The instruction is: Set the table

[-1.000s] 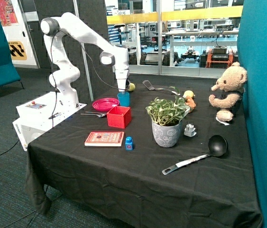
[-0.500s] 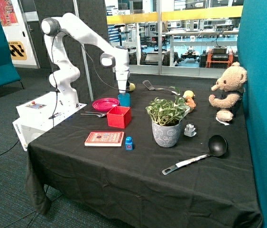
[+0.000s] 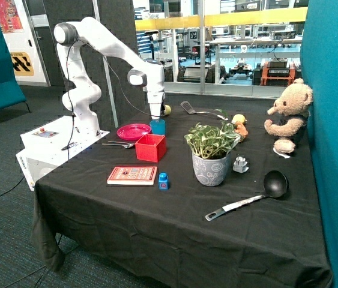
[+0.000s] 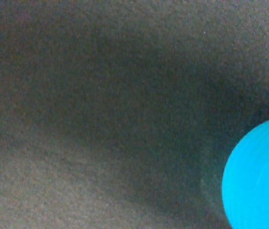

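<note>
the gripper (image 3: 156, 118) stands straight down at the rim of the blue cup (image 3: 157, 126), which sits on the counter (image 3: 156, 228) just beside the pink plate (image 3: 133, 131) and behind the red box (image 3: 151, 147). i cannot tell if the gripper is closed on the cup or only near it, because the outside view hides this. in the wrist view only the cup's side (image 4: 258, 176) and black cloth appear. cutlery (image 3: 118, 144) lies in front of the plate, so the cup probably belongs to this place setting. the counter carries many other things, well apart.
</note>
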Controlling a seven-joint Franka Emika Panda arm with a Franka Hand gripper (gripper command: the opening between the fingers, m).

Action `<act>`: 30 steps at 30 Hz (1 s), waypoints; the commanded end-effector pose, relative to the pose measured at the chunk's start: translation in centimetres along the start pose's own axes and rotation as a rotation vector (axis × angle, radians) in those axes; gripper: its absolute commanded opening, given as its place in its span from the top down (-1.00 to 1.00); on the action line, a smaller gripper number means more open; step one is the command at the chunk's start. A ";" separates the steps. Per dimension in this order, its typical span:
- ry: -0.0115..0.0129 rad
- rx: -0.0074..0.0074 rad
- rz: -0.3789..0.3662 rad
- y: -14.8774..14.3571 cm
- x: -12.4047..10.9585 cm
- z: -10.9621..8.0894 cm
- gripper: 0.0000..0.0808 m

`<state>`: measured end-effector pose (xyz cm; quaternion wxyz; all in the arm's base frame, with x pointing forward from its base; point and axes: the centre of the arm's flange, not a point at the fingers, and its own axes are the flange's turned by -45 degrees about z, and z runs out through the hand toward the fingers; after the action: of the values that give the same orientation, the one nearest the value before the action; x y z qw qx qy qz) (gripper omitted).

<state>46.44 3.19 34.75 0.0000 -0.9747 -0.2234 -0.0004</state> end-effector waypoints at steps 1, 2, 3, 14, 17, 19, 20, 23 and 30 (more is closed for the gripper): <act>-0.0008 0.0001 -0.004 0.2 -0.2 0.4 0.85; -0.0008 0.0001 -0.007 0.2 -0.2 0.4 0.72; -0.0008 0.0001 -0.008 0.2 -0.2 0.4 0.64; -0.0008 0.0001 -0.024 0.0 -0.1 0.5 -0.09; -0.0008 0.0001 -0.029 -0.1 0.0 0.6 -0.25; -0.0008 0.0001 -0.032 -0.2 0.1 0.6 -0.40; -0.0008 0.0001 -0.033 -0.3 0.1 0.6 -0.45; -0.0008 0.0001 -0.036 -0.4 0.2 0.6 -0.58; -0.0008 0.0001 -0.041 -0.6 0.2 0.7 -0.84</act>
<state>46.45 3.53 34.16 0.0000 -0.9711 -0.2388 0.0009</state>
